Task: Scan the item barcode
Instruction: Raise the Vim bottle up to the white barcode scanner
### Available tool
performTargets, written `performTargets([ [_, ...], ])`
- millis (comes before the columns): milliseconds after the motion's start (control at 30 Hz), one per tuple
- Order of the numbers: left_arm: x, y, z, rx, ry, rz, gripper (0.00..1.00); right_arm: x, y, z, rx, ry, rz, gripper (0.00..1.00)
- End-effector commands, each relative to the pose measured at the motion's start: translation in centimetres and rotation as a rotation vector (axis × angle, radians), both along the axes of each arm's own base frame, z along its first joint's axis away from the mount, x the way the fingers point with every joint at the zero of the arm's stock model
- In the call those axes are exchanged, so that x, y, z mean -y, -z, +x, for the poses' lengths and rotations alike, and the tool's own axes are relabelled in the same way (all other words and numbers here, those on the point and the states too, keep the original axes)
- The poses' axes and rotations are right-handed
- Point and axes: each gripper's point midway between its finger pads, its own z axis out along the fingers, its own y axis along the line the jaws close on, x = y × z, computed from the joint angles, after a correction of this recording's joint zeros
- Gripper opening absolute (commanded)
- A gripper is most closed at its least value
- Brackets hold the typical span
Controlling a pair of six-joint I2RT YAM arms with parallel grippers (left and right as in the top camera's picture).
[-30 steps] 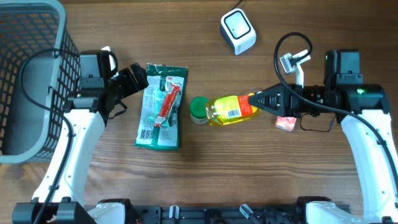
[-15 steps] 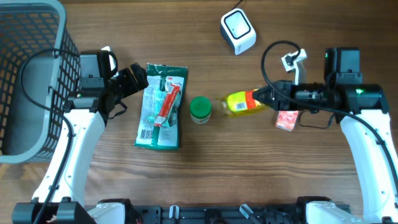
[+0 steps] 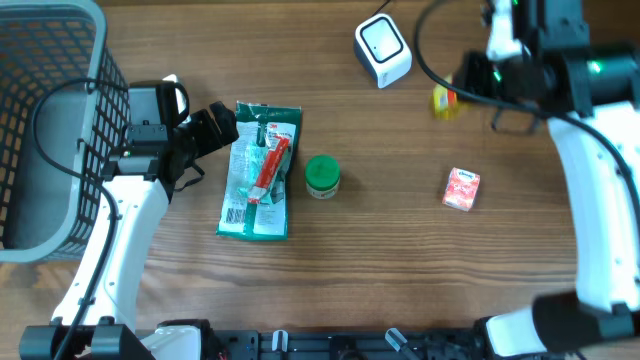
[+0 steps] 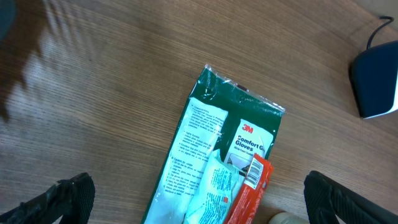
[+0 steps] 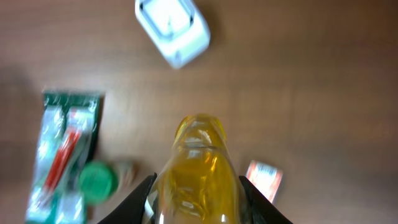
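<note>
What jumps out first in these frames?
The yellow bottle, clamped in the right gripper and held above the table near the white scanner at the far edge. Next, the green glove pack lying flat centre-left, beside the open left gripper.

This looks like a mock shop checkout built on a robotics lab bench. A wood-grain table (image 3: pixel 400 270) holds a grey mesh shopping basket (image 3: pixel 50 100), a white barcode scanner (image 3: pixel 383 50) and packaged goods: a glove pack (image 3: pixel 258 180), a green-lidded jar (image 3: pixel 322 175) and a small carton (image 3: pixel 461 189). Robot arms (image 3: pixel 125 220) stand alongside.
</note>
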Motion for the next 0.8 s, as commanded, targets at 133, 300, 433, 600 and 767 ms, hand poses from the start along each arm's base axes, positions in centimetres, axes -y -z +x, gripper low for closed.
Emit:
performTargets([
  [133,0.0,-1.2,0.4,0.033,0.007,-0.005,1.0,-5.0,1.8,9.6,0.255,-0.014,-0.495,0.17],
  [300,0.0,-1.2,0.4,0.033,0.007,-0.005,1.0,-8.4,3.6,14.3,0.373,-0.061,-0.89,0.17],
  [433,0.0,-1.2,0.4,0.033,0.007,-0.005,1.0,-9.9,6.5,17.5,0.391,-0.065,-1.142,0.17],
  [600,0.0,-1.2,0.4,0.033,0.007,-0.005,1.0,-10.5,10.4,19.4,0.363,-0.078,-1.273,0.17],
  [767,0.0,-1.2,0.4,0.033,0.007,-0.005,1.0,-10.8,12.6,19.8,0.359,-0.08,-1.259,0.17],
])
